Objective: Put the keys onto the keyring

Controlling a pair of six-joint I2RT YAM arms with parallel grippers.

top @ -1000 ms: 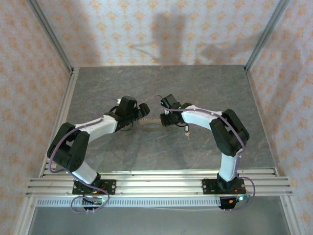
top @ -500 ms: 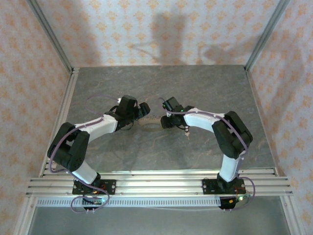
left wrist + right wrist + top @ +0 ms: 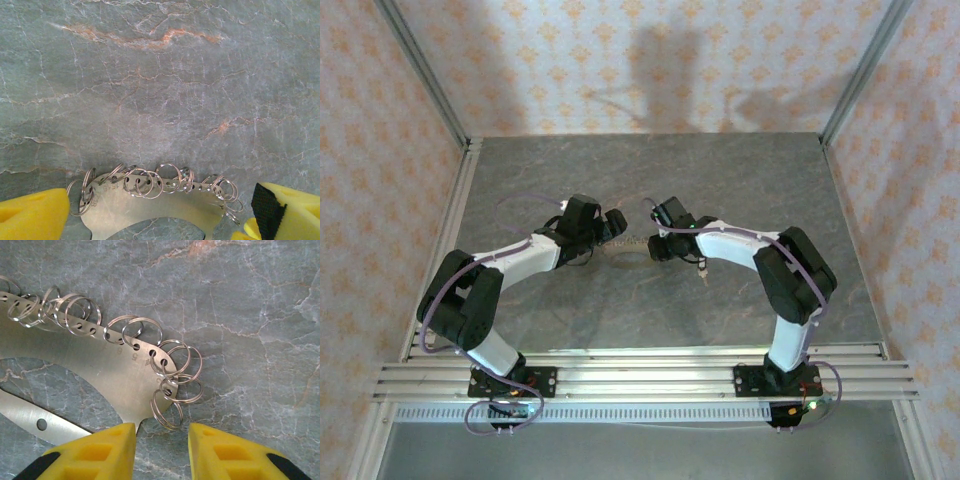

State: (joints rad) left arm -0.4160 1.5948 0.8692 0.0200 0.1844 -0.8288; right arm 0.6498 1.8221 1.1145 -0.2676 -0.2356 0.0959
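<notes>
The keyring (image 3: 628,250) is a flat, pale metal crescent plate (image 3: 120,210) lying on the table, with several small split rings (image 3: 167,177) threaded through holes along its outer edge. My left gripper (image 3: 161,212) is open, its yellow fingers (image 3: 35,217) wide apart on either side of the plate. My right gripper (image 3: 161,432) is open at the plate's other end (image 3: 100,365), and the end split ring (image 3: 167,407) lies just ahead of the gap. A tiny pale and dark key (image 3: 703,270) lies on the table beside the right forearm.
The grey stone-patterned table (image 3: 650,170) is walled by patterned panels at the back and sides. A metal rail (image 3: 640,370) runs along the near edge. A flat metal strip with a hole (image 3: 40,422) extends from the plate under my right gripper's left finger.
My right gripper has hardly moved. The left arm and the plate have stayed put.
</notes>
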